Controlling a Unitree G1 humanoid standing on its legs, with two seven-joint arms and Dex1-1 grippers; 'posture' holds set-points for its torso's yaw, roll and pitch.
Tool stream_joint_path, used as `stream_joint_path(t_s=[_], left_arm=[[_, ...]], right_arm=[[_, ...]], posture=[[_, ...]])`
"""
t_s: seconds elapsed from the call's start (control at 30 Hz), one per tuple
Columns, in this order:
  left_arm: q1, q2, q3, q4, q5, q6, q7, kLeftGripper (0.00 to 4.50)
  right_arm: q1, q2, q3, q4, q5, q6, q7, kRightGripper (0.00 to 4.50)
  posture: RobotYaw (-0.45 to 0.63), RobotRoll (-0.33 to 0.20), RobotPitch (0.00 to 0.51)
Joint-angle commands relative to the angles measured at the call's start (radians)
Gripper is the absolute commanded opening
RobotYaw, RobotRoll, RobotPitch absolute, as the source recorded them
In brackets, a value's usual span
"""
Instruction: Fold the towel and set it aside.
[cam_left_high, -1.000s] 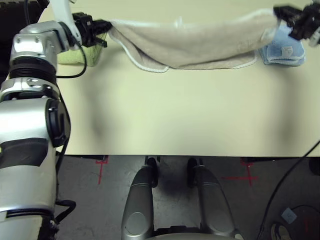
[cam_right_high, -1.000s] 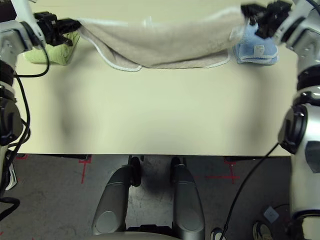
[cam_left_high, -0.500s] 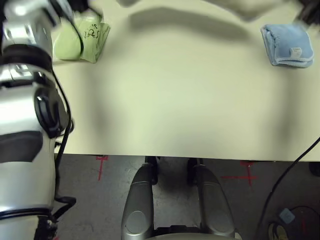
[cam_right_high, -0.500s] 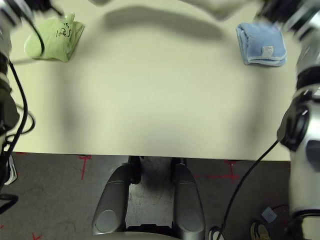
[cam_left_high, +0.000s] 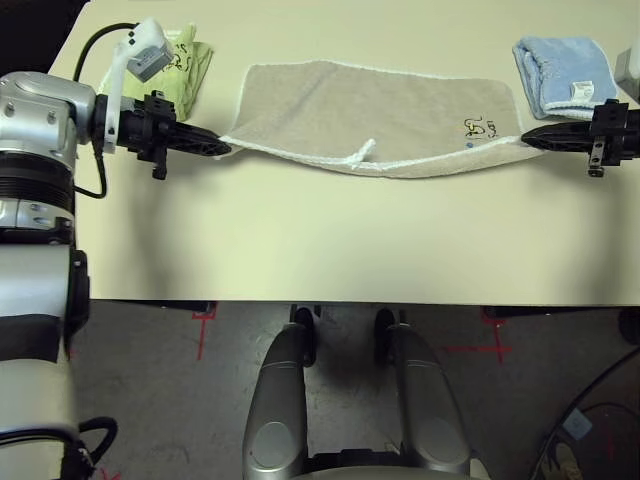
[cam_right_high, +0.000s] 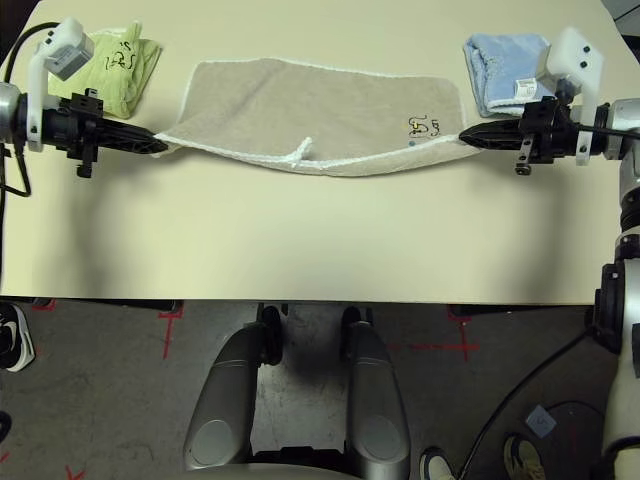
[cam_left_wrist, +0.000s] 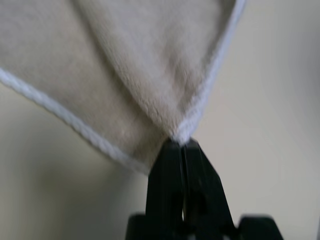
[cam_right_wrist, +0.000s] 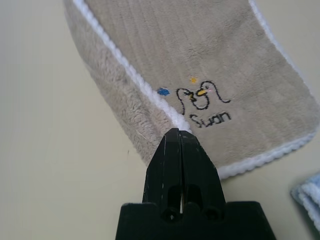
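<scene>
Since the earlier frame, your beige terry towel (cam_left_high: 380, 105) has come down from up by the table's far edge and now lies spread toward you, and both your grippers have come nearer with it.

Starting at your left, the lime green folded towel (cam_left_high: 175, 72) sits on the cream table (cam_left_high: 330, 240), with black lettering on its upper face. Just beside it, on the side nearer you, your left gripper (cam_left_high: 222, 145) points inward, its two black fingers clenched on the beige towel's near left corner.

Between your two grippers, the beige towel stretches across the far half of the table. Its white stitched edging (cam_right_high: 370, 166) runs along the near side and sags a little between your two grips, with a strip of the cloth hanging below it toward you. A small white tag (cam_right_high: 300, 150) sticks up near the middle of that side. Toward the right you can see an embroidered swan design (cam_right_wrist: 202, 97) with "Swan" stitched in black, and a blue spot and a yellow one beside it.

Your right gripper (cam_left_high: 530, 140) points inward from the other side, its fingers clenched on the towel's near right corner. Just beyond it you have the light blue folded towel (cam_left_high: 568, 75), its own white label showing.
</scene>
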Motion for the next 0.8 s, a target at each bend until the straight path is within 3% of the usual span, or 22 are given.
stream_joint_path(t_s=[0.03,0.17,0.4,0.6,0.8], left_arm=[[0.010,0.126,-0.165,-0.161,-0.191,0.111,-0.010,0.04],[0.045,0.280,-0.322,-0.362,-0.345,0.144,-0.010,0.04],[0.070,0.400,-0.444,-0.504,-0.439,0.117,-0.010,0.04],[0.040,0.345,-0.510,-0.384,-0.331,-0.040,-0.010,0.04],[-0.073,0.218,-0.554,-0.162,-0.234,-0.178,-0.010,0.04]], right_arm=[[0.012,-0.015,0.008,0.030,-0.019,-0.069,0.013,0.00],[0.042,-0.026,0.010,0.041,-0.025,-0.119,0.045,0.00],[0.117,-0.087,0.089,-0.030,0.042,-0.087,0.092,0.00],[0.201,-0.163,0.184,-0.192,0.160,-0.016,0.092,0.00],[0.213,-0.175,0.137,-0.280,0.176,0.069,0.090,0.00]], posture=[[0.04,0.000,0.400],[0.05,0.000,0.400],[0.05,0.000,0.397],[0.04,0.000,0.396],[0.04,0.000,0.394]])
